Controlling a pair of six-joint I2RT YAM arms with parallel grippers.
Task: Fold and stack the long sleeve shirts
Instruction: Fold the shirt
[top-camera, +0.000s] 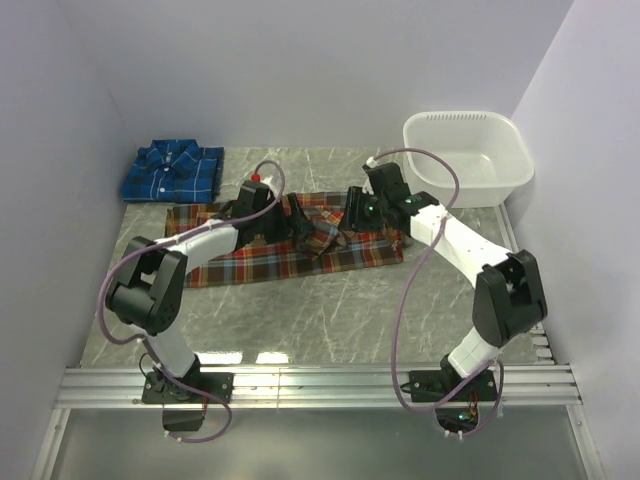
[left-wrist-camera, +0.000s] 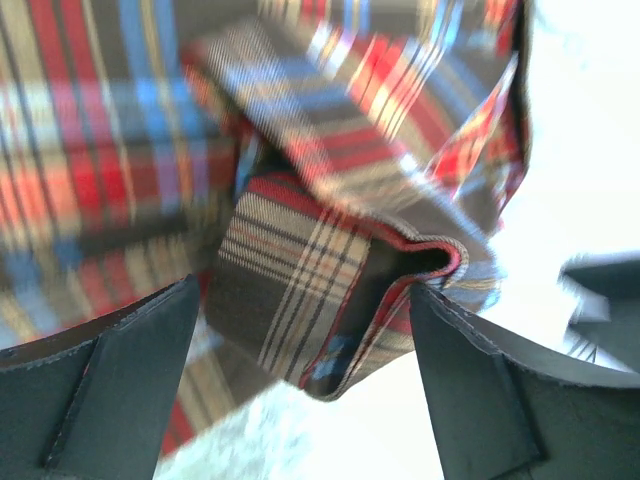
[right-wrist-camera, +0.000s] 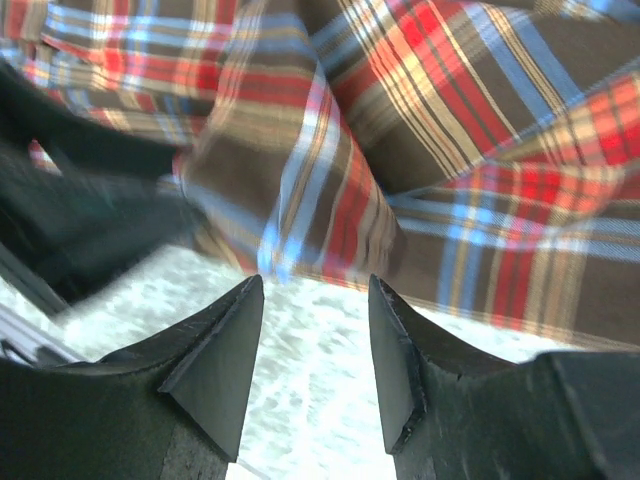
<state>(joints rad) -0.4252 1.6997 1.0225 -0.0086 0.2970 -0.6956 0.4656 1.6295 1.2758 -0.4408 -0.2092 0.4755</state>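
The red-orange plaid shirt (top-camera: 275, 258) lies spread across the middle of the table, with a bunched fold (top-camera: 325, 238) near its centre. My left gripper (top-camera: 298, 218) stands wide open over that fold. In the left wrist view a folded hem of the plaid cloth (left-wrist-camera: 330, 290) hangs between the fingers (left-wrist-camera: 120, 380), apart from both pads. My right gripper (top-camera: 352, 210) is part open over the shirt near the fold, with plaid cloth just beyond its fingertips (right-wrist-camera: 215, 360). The blue plaid shirt (top-camera: 172, 172) sits folded at the back left.
A white plastic tub (top-camera: 468, 158) stands at the back right. Purple cables loop above both arms. The marble tabletop (top-camera: 330, 310) runs in front of the shirt to a metal rail at the near edge. Walls close in the left, back and right.
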